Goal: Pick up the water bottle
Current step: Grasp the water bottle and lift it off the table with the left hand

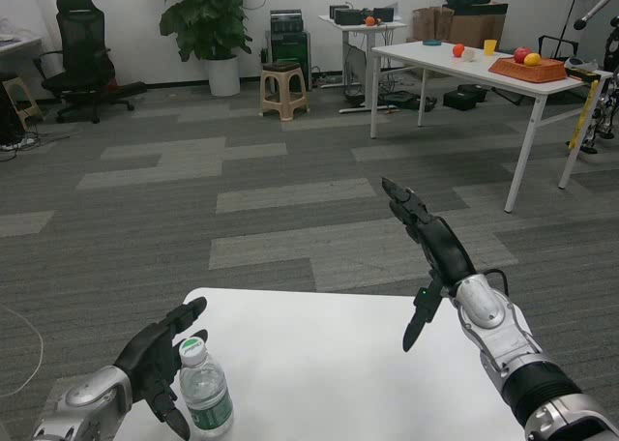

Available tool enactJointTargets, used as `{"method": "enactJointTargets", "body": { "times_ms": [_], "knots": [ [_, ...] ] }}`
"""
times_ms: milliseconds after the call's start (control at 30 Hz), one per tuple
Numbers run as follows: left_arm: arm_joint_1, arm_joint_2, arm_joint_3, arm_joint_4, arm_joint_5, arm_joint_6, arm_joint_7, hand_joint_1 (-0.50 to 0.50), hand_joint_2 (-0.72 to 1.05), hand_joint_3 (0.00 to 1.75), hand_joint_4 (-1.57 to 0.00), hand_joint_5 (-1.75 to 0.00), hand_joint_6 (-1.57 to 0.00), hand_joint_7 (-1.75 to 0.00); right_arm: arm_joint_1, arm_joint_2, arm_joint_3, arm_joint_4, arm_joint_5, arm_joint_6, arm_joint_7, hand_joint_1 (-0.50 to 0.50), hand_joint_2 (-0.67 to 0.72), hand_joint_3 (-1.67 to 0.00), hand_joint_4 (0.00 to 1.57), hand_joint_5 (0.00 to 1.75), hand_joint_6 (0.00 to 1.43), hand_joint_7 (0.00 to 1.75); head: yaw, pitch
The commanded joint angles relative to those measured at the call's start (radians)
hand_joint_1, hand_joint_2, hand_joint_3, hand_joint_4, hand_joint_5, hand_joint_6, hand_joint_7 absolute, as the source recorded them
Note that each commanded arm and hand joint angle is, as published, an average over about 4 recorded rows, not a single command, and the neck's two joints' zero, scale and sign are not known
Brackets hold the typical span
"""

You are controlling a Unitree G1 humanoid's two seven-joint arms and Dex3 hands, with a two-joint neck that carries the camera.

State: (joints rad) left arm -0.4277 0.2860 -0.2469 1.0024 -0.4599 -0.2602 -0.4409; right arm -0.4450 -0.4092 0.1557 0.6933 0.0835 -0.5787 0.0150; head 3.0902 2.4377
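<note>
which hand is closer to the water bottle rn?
Left. The left hand is right beside the water bottle at the table's near left, fingers spread next to it, no grip evident. The right hand is raised well off to the bottle's right, holding nothing.

The water bottle (204, 391) stood upright near the table's (338, 364) front-left corner, clear plastic with a green-and-white cap and a green label around its lower part, clear above, its base just within my view.

The water bottle (204, 395) stands on the table's (329, 364) front left, just right of the left hand (160, 356).
</note>
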Motion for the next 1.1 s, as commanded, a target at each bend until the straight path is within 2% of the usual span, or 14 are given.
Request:
{"method": "enactJointTargets", "body": {
  "times_ms": [33,100,500,633,800,933,1100],
  "knots": [
    [0.011,0.015,0.024,0.005,0.007,-0.027,0.008,-0.50,-0.37,0.09,0.00,0.00,0.00,0.00,-0.008,0.000,0.004,-0.006,0.005,-0.003,-0.004,-0.46,0.66,0.00,0.00,0.00,0.00,0.00,0.001,-0.001],
    [0.013,0.018,0.029,0.006,0.007,-0.028,0.011,-0.50,-0.37,0.04,0.00,0.00,0.00,0.00,-0.008,0.000,0.004,-0.006,0.005,-0.003,-0.004,-0.46,0.66,0.00,0.00,0.00,0.00,0.00,0.000,0.000],
    [-0.016,0.005,-0.029,0.110,0.005,-0.031,0.028,-0.50,-0.37,0.09,0.00,0.00,0.00,0.00,-0.009,0.001,0.007,-0.005,0.005,-0.003,-0.004,-0.46,0.66,0.00,0.00,0.00,0.00,0.00,0.003,-0.005],
    [-0.025,0.001,-0.065,0.121,0.002,-0.031,0.028,-0.50,-0.46,0.09,0.00,0.00,0.00,0.00,-0.008,0.001,0.006,-0.007,0.005,-0.003,-0.004,-0.46,0.66,0.00,0.00,0.00,0.00,0.00,0.003,-0.004],
    [-0.036,-0.011,-0.085,0.132,-0.001,-0.031,0.029,-0.50,-0.46,0.02,0.00,0.00,0.00,0.00,-0.006,0.000,0.005,-0.009,0.005,-0.003,-0.004,-0.46,0.66,0.00,0.00,0.00,0.00,0.00,0.003,-0.003],
    [-0.049,-0.024,-0.103,0.141,0.000,-0.031,0.041,-0.50,-0.55,0.09,0.00,0.00,0.00,0.00,-0.003,0.000,0.005,-0.013,0.005,-0.003,-0.004,-0.46,0.66,0.00,0.00,0.00,0.00,0.00,0.001,-0.003],
    [-0.055,-0.033,-0.122,0.145,0.006,-0.027,0.060,-0.50,-0.64,0.04,0.00,0.00,0.00,0.00,0.000,0.000,0.003,-0.014,0.005,-0.003,-0.004,-0.46,0.66,0.00,0.00,0.00,0.00,0.00,0.000,-0.004]
  ]
}}
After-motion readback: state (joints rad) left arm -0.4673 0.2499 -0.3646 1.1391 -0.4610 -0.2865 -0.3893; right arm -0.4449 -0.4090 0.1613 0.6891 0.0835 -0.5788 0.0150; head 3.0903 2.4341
